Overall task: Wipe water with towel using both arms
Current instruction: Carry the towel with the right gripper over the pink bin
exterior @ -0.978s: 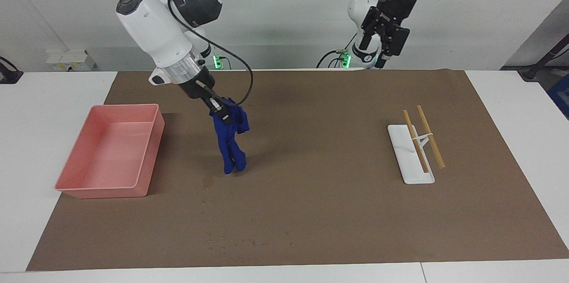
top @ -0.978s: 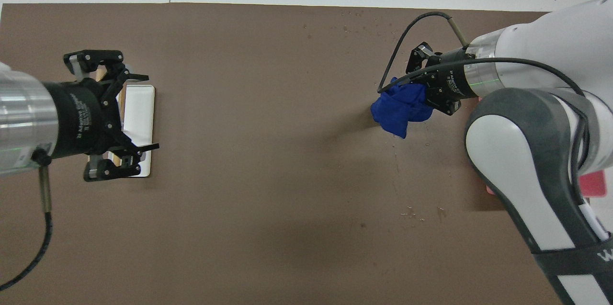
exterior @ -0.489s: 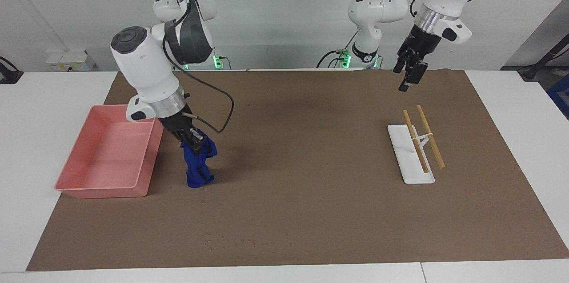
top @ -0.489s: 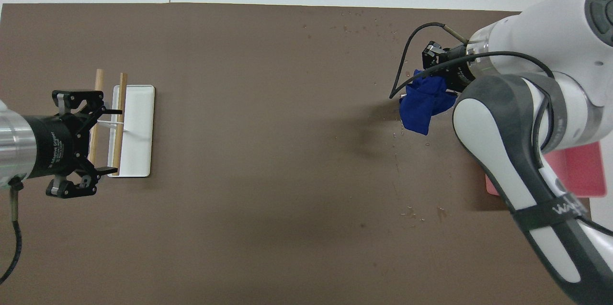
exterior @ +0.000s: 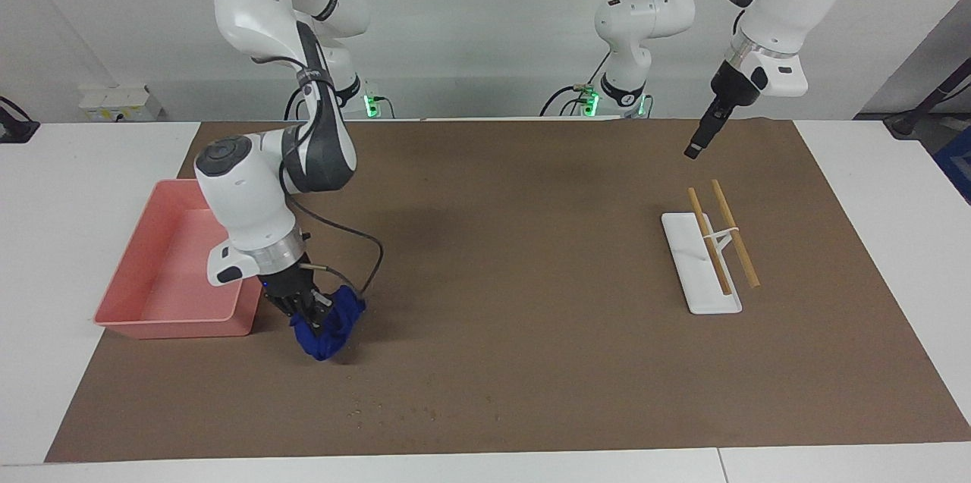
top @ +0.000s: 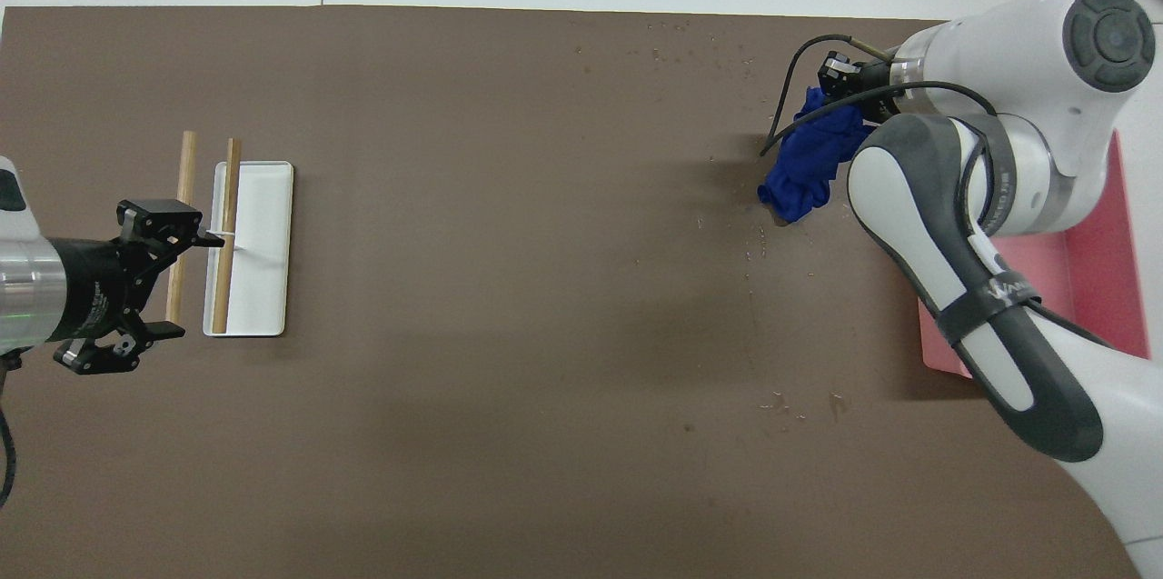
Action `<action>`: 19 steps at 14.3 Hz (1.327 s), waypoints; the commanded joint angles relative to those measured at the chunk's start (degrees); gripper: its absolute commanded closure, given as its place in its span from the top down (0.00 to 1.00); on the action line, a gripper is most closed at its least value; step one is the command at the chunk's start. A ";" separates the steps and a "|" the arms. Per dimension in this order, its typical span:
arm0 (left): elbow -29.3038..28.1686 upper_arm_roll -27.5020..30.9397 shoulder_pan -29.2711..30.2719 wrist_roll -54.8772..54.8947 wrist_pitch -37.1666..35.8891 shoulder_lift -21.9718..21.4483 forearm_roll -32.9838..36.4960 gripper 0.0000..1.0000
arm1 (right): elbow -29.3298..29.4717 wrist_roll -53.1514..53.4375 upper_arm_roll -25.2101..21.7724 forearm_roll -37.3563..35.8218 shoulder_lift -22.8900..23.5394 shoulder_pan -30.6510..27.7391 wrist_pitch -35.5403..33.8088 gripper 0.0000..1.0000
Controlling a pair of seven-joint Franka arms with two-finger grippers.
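— Facing view: where's the towel?
— My right pincer (exterior: 307, 314) is clamped on the towel (exterior: 328, 327), bunched above the mat (exterior: 531, 255) beside the pink tray (exterior: 163, 274), at seven o'clock.
— Overhead view?
— The towel (top: 809, 165) is at two o'clock; my left pincer (top: 168, 274), spread wide and empty, hangs over the white stand (top: 259, 252) at nine.

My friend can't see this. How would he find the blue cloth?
Look along the brown mat toward the right arm's end, to the pink plastic tray. Beside it, the right gripper holds a bunched royal-blue towel above the mat. Nothing else there is blue or soft.
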 commanded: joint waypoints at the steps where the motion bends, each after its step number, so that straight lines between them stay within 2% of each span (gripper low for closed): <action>1: 3.67 -0.17 0.98 10.30 -5.24 0.81 2.72 1.00 | 3.19 -5.05 0.99 -1.62 6.50 0.27 5.09 0.00; 5: 8.15 -0.17 2.82 21.38 -6.66 3.01 5.09 1.00 | 3.55 -13.05 1.08 -1.27 9.85 1.76 10.19 0.00; 9: 19.30 -0.25 1.86 25.09 -11.49 12.22 9.31 1.00 | -2.15 -13.15 1.08 -0.91 8.54 2.91 10.55 0.00; 12: 23.62 0.01 1.51 25.10 -12.37 16.54 9.31 1.00 | -7.85 -12.71 1.08 -0.91 5.74 3.08 10.55 0.00; 14: 22.06 3.33 -1.03 25.19 -14.04 15.58 9.22 1.00 | -12.25 -12.36 1.08 -0.91 2.93 3.17 10.47 0.00; 16: 22.05 9.38 -7.25 25.27 -12.65 15.40 9.22 1.00 | -17.60 -12.36 1.08 -0.83 -0.93 3.43 10.38 0.00; 19: 21.87 10.29 -8.34 26.15 -10.00 15.93 9.14 1.00 | -25.08 -12.18 1.17 -0.48 -5.95 5.62 10.20 0.00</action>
